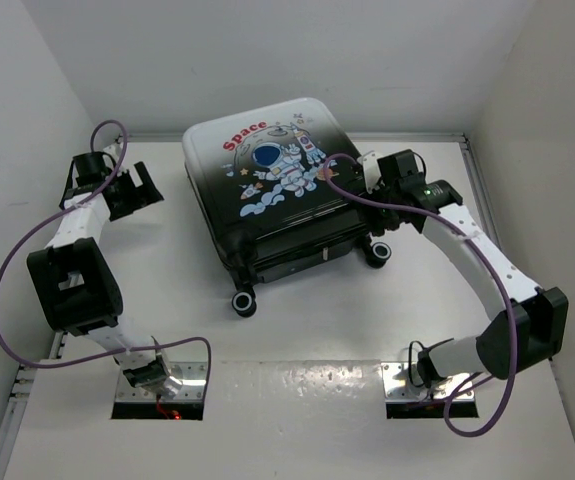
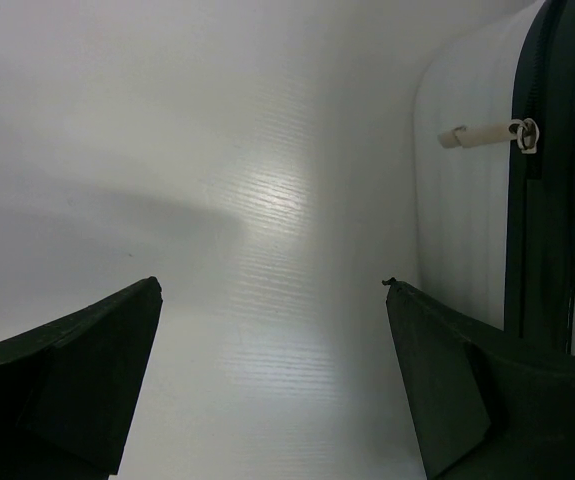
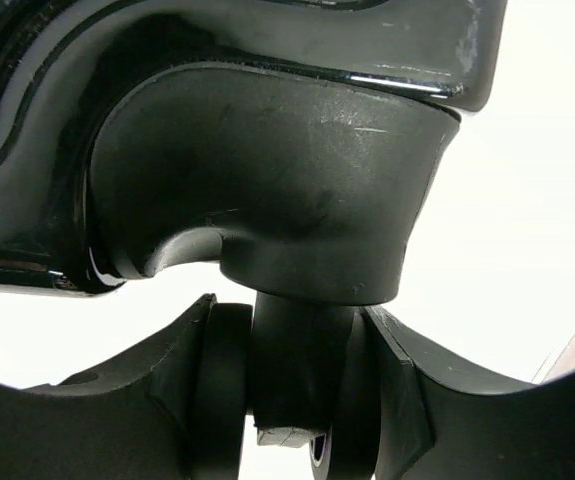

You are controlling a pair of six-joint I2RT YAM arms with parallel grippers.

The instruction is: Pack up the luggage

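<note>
Your left pincer [image 2: 272, 290] was wide and empty, just beside the luggage [image 1: 267, 190], which lay shut on the worktop [image 1: 297, 410]. Your right pincer [image 3: 289, 308] pinched a wheel [image 3: 287, 380]. My read: you needed that hold firm while the left squared up on the zip pull [image 2: 477, 133].

Both wrist views cut off the luggage [image 2: 467, 220].

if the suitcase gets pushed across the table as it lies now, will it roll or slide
The luggage lies flat, caster wheel sticking out sideways, so it would probably slide, not roll. Its glossy hard surface looks stiff and likely slippery to grip. Broad and low, it seems unlikely to tip.
</note>
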